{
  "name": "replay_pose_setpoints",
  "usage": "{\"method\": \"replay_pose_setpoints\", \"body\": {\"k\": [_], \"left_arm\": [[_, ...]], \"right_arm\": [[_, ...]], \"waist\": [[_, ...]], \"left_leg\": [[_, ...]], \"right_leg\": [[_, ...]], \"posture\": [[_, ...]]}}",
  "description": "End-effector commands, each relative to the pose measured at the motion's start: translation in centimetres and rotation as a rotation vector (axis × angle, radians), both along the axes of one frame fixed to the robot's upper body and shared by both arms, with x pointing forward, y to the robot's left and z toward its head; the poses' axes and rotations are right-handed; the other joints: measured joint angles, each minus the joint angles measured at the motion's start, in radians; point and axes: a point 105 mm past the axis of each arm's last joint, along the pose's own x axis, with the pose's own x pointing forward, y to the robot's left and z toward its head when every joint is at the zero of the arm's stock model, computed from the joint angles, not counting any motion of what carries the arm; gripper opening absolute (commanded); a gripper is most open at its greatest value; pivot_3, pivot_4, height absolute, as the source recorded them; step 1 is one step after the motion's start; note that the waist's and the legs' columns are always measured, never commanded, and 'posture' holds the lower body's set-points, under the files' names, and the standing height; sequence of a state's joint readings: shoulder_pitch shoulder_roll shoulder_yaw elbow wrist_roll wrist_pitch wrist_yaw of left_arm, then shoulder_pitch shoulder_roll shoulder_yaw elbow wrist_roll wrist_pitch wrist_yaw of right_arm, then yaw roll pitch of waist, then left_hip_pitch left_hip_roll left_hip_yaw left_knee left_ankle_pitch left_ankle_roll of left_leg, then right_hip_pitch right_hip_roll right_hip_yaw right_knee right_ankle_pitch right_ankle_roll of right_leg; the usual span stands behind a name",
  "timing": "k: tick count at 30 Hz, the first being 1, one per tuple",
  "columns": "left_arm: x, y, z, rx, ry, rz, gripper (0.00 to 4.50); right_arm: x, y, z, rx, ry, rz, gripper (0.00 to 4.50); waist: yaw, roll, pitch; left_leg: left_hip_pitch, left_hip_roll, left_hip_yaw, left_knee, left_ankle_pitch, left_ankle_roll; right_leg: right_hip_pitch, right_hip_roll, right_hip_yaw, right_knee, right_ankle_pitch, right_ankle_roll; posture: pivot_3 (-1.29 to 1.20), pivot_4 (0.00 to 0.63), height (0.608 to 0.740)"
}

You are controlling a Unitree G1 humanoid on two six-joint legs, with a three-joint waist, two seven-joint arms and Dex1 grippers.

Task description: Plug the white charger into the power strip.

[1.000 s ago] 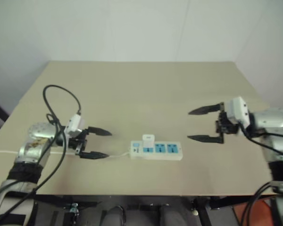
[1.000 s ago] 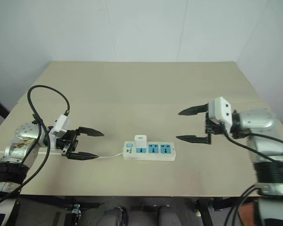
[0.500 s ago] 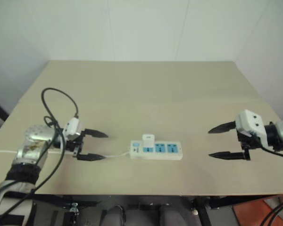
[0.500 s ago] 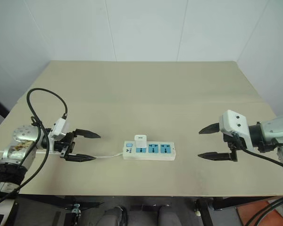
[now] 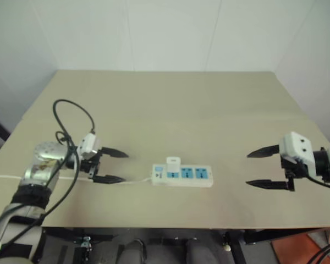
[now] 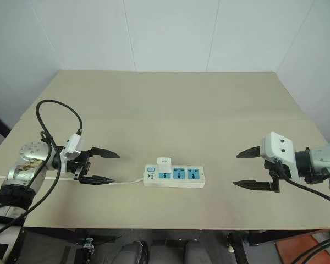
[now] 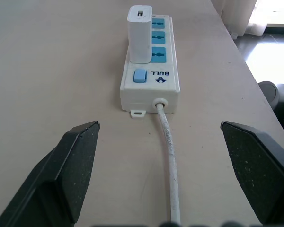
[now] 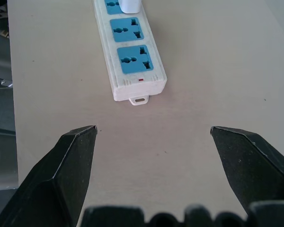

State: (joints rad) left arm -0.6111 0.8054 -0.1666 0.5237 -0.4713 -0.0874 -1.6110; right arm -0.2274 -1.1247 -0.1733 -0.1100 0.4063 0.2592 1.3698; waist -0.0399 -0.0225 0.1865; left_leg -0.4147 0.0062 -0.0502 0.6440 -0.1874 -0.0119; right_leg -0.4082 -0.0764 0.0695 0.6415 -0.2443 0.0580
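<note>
A pale beige worktop [image 6: 170, 104] stands against plain white walls [image 6: 170, 33] with thin vertical panel seams. Light is soft and even. Below the near edge, dark floor [image 6: 165, 250] shows.

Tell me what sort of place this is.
Probably an indoor lab or test room: a plain beige table against bare white walls, holding just a power strip with a white charger plugged in.

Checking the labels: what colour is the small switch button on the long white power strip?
Light blue, on the white power strip beside the white charger; clearest in the left wrist view.
</note>
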Motion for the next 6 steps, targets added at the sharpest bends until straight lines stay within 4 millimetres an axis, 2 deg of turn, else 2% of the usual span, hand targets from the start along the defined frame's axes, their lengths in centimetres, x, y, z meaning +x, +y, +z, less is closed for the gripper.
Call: {"method": "replay_pose_setpoints", "body": {"k": [1, 6], "left_arm": [[0.18, 0.04, 0.82, 0.008, -0.038, -0.011, 4.46], [0.23, -0.04, 0.84, 0.006, -0.037, -0.013, 4.46]], "right_arm": [[-0.14, 0.01, 1.35, -0.006, -0.056, -0.001, 4.5], [-0.26, -0.08, 1.2, -0.014, -0.055, -0.001, 4.5]], "waist": [[0.0, 0.0, 0.0], [0.0, 0.0, 0.0]], "left_leg": [[0.0, 0.0, 0.0, 0.0, 0.0, 0.0], [0.0, 0.0, 0.0, 0.0, 0.0, 0.0]], "right_leg": [[0.0, 0.0, 0.0, 0.0, 0.0, 0.0], [0.0, 0.0, 0.0, 0.0, 0.0, 0.0]], "posture": [[0.0, 0.15, 0.74], [0.0, 0.15, 0.74]]}}
